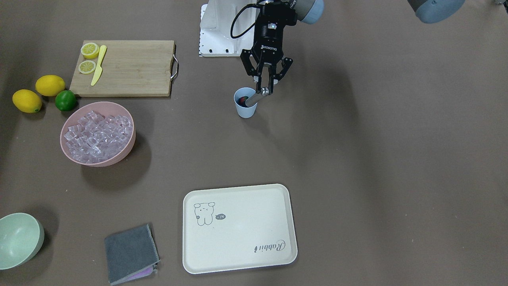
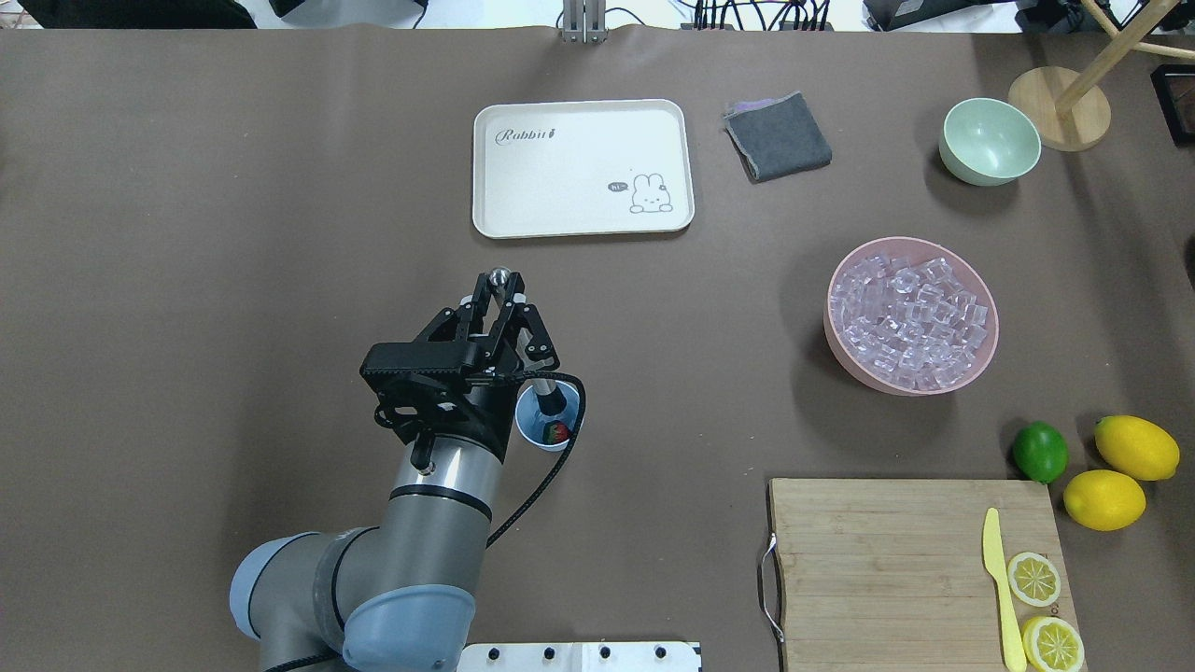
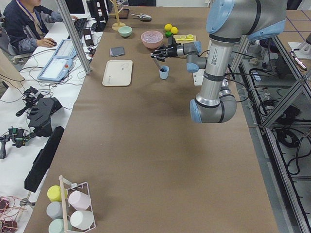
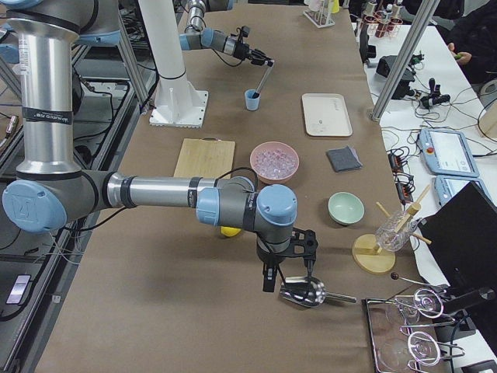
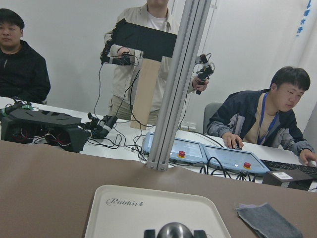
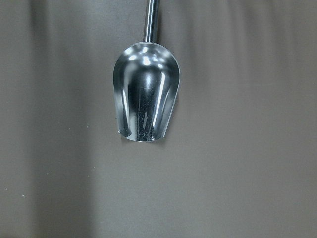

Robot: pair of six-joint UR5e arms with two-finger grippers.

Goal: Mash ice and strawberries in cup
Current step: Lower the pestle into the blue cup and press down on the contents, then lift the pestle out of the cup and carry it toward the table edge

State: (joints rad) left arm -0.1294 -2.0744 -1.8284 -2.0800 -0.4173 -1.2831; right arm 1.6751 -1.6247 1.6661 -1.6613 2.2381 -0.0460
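The left hand, clamped around a metal muddler, is slanting it into the cup holding the strawberry, so any sideways push is risking tipping the unsteadied cup over.

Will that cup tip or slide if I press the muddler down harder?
Likely tippy: the cup is small, tapered and narrow-based, and nothing braces it. The muddler enters tilted across the rim, so pressing would probably lever it sideways. It looks like light plastic with only a strawberry showing inside, so it may also slide.
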